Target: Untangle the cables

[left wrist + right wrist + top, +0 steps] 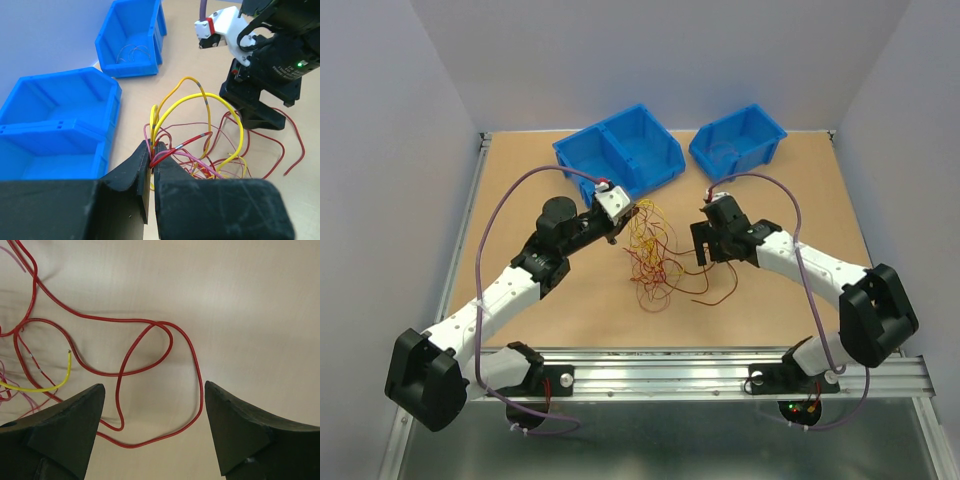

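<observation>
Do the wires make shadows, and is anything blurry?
Right wrist view: the red cable throws a soft shadow on the table. Left wrist view: the left gripper looks fuzzy up close, the cables sharp. Top view: even, soft light.

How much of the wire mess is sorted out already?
Little: a few thin strands seem to lie in one blue bin. The left gripper pinches red and yellow cables; the right gripper is open over a loose red strand. Most of the tangle is left.
</observation>
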Tool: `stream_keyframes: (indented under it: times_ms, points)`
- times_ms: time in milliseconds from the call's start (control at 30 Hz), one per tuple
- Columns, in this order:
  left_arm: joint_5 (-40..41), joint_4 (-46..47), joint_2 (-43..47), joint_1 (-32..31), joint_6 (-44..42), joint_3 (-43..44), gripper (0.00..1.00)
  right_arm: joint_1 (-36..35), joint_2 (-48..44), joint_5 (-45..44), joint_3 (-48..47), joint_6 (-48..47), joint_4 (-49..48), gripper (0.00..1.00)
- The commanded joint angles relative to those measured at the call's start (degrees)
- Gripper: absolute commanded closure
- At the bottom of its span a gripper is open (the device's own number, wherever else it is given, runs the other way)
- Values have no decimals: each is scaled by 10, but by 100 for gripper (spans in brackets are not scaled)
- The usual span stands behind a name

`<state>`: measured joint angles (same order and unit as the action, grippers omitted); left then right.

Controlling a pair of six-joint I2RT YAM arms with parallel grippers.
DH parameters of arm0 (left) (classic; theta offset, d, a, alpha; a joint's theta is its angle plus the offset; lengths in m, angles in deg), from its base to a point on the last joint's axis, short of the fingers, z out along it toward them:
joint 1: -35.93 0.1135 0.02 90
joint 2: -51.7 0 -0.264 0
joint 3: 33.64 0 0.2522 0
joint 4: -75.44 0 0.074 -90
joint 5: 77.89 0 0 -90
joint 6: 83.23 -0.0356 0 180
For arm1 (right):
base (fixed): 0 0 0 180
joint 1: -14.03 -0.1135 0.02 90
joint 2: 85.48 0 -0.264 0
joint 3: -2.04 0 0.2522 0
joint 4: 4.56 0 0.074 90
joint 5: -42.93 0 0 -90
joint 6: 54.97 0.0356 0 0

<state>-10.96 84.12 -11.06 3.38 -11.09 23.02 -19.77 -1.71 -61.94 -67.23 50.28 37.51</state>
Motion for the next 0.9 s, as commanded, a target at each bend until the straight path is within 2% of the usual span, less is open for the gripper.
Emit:
stream_keyframes:
  times_ms: [0,333,433,500,533,600,633,733,867]
  points:
    - [-4,32,19,-2,6,20,91,-3,3,-14,26,0,-8,15]
    - [3,31,28,-2,8,21,91,0,108,-21,-16,-47,-38,16]
    - [4,30,28,-2,8,21,91,8,133,4,-29,-58,-45,30]
    - [3,30,31,-3,7,20,91,15,154,19,-29,-65,-49,36]
    - [3,30,32,-2,7,21,91,20,162,29,-29,-69,-50,47]
    - [2,30,33,-3,7,20,91,28,166,34,-29,-67,-49,61]
    - [2,30,33,-2,7,19,91,29,161,35,-28,-67,-49,75]
    - [1,30,34,-2,6,18,91,28,120,23,-12,-58,-60,97]
    - [2,30,33,-3,6,19,91,29,48,-20,14,-49,-80,99]
